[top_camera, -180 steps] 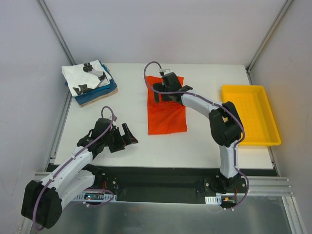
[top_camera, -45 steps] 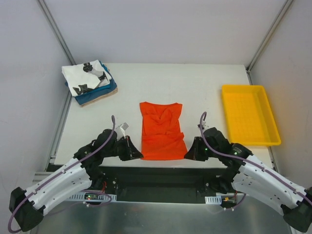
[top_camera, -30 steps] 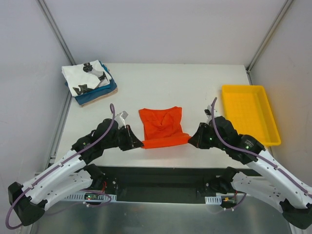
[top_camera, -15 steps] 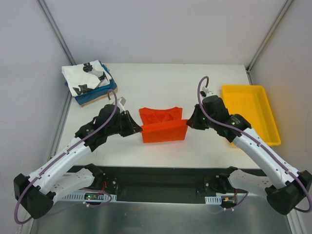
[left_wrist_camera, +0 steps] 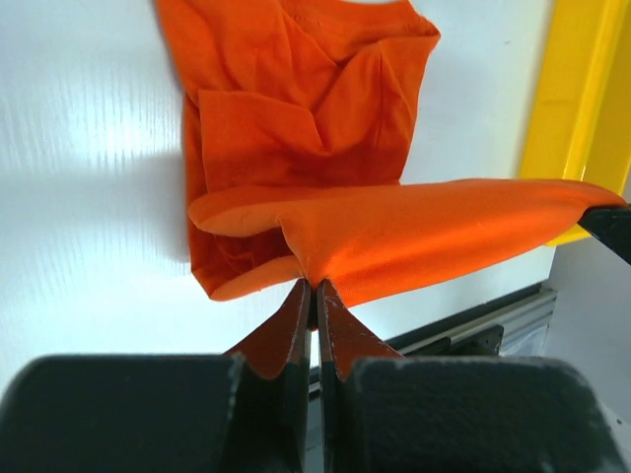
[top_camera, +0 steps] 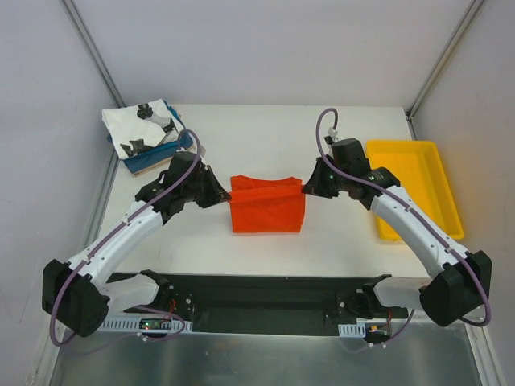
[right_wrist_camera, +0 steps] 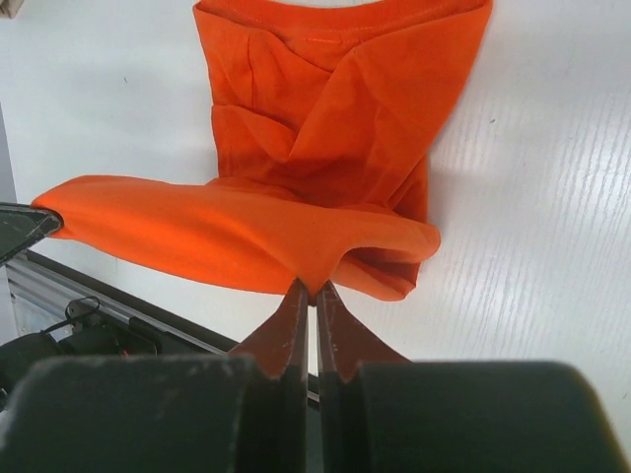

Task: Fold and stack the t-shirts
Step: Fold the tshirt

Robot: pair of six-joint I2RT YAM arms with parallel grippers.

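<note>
1. The orange-red tee (top_camera: 268,213) is found at the middle of the table (top_camera: 265,137). It is well apart from the stack of folded tees (top_camera: 149,133) at the far left corner and from the yellow tray (top_camera: 418,185) by the right edge.
2. The left claw (left_wrist_camera: 314,286) is clamped shut on one corner of the tee's raised edge, and the right claw (right_wrist_camera: 311,284) on the opposite corner.
3. That edge is held stretched between the claws, off the table, with its long axis parallel to the table's near edge.
4. The collar end is seen lying flat below and just beyond the held edge in both wrist views.
5. The fold is judged to depend on lowering the edge level onto that end. Neither arm is nearer.
</note>
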